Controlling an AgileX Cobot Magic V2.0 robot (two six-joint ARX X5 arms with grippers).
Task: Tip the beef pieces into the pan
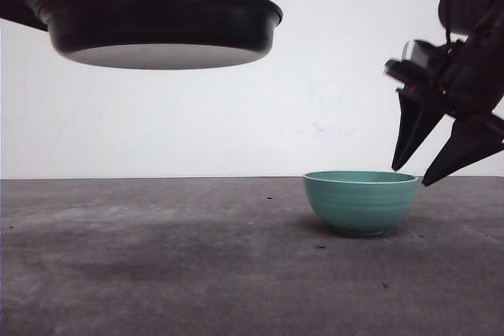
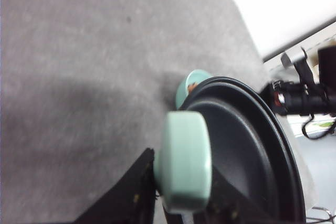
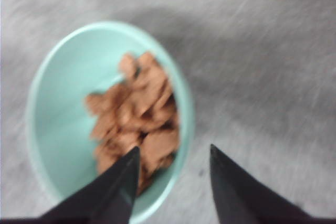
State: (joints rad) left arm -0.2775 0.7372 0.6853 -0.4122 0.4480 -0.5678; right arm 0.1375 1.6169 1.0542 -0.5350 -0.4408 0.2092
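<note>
The shallow round black frying pan (image 1: 161, 23) hangs high above the grey tabletop (image 1: 157, 265), carried by its short mint-green handle (image 2: 184, 167), which the left gripper's (image 2: 181, 195) black fingers (image 2: 126, 195) pinch from both sides; the pan's dark inside extends away from those fingers. The right gripper (image 1: 429, 171) hovers just above the teal ribbed bowl (image 1: 361, 202), its two pointed black fingers (image 3: 113, 187) spread apart and gripping nothing. One finger tip lies over the bowl's inside, the other outside the rim, so the rim sits between them. The many small, flat, reddish-brown beef pieces (image 3: 137, 124) form a low heap inside the bowl, just beyond the inner finger's tip. The bowl stands upright on the tabletop.
</note>
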